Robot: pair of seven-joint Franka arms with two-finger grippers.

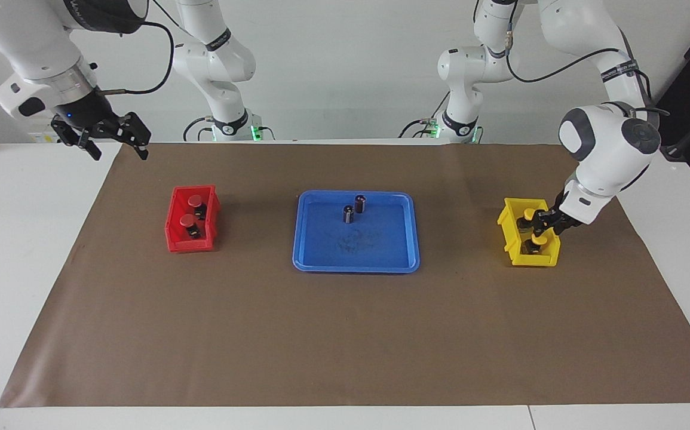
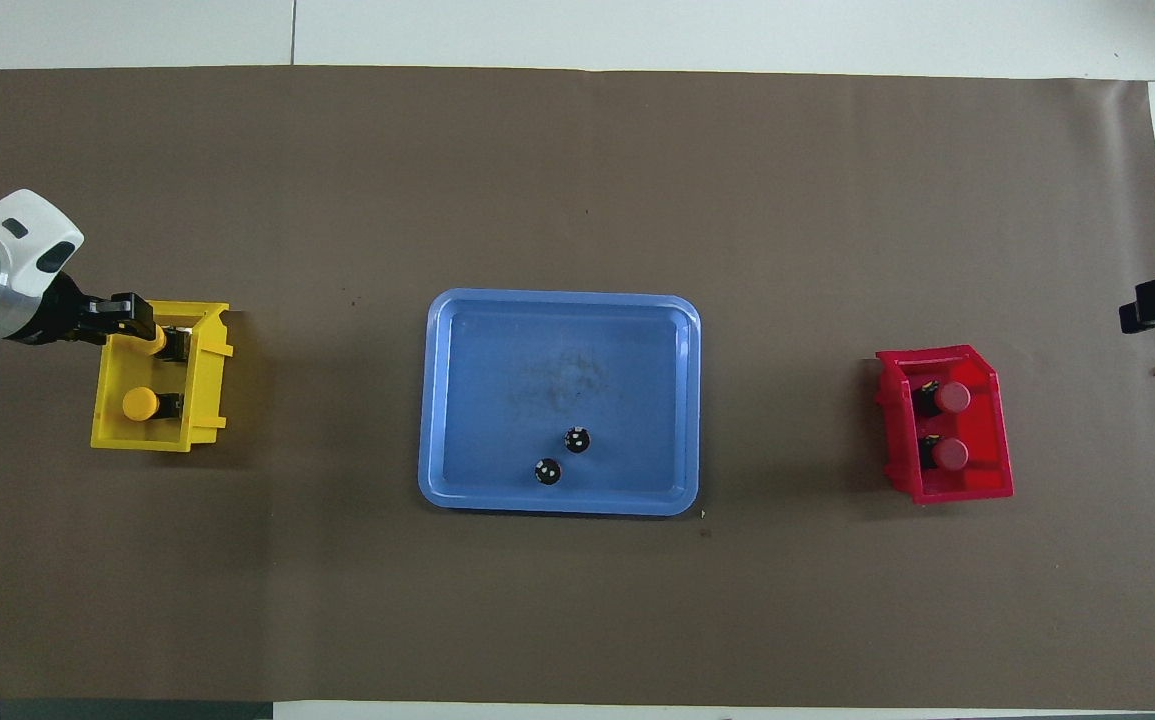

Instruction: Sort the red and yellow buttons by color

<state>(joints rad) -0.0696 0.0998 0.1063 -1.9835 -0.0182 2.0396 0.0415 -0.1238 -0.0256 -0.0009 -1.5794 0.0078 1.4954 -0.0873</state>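
Observation:
Two red buttons (image 1: 196, 200) (image 1: 188, 221) lie in the red bin (image 1: 172, 239) toward the right arm's end; from overhead these red buttons (image 2: 952, 397) (image 2: 951, 455) lie one above the other in the picture. Two yellow buttons (image 1: 528, 213) (image 1: 537, 240) lie in the yellow bin (image 1: 509, 236) toward the left arm's end. My left gripper (image 1: 540, 222) hangs open just over that bin, above the yellow button (image 2: 159, 340) that lies farther from the robots. My right gripper (image 1: 117, 149) is open and holds nothing, raised over the mat's side edge by the red bin.
A blue tray (image 1: 321, 266) sits mid-table with two dark cylinders (image 1: 359, 203) (image 1: 349, 214) standing in it, without coloured caps. A brown mat (image 1: 345, 334) covers the table.

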